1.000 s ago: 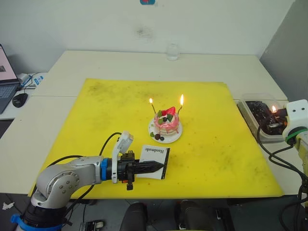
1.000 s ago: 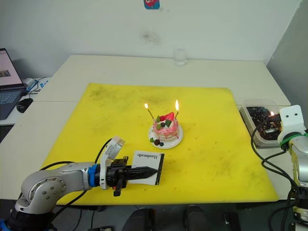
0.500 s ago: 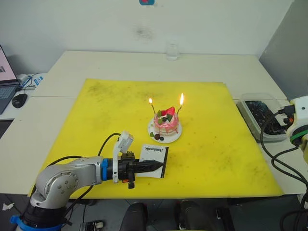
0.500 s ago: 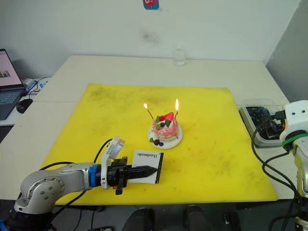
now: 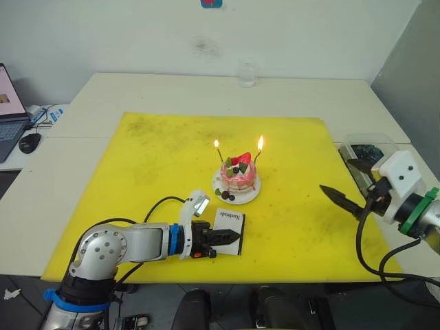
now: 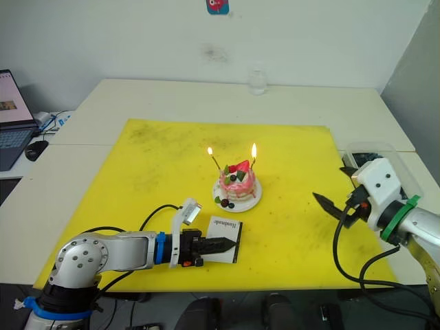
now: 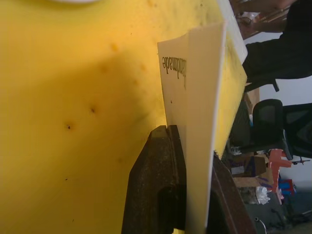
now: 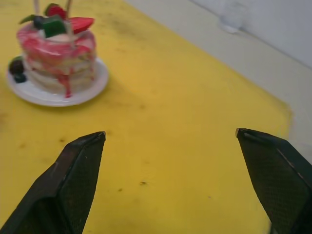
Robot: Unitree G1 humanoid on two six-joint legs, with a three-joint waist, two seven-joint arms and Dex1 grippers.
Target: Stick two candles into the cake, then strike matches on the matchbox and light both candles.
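The left tool pinches the flat white cardboard matchbox by its near edge on the yellow mat; light, crushable, so grip gently. The right tool gapes wide, empty. Both candles burn on the pink cake.

The room is bright with soft, even light. Two small flames glow on the candles. The yellow mat shows faint shadows. Close-up, the cake looks blurry, and the matchbox too.
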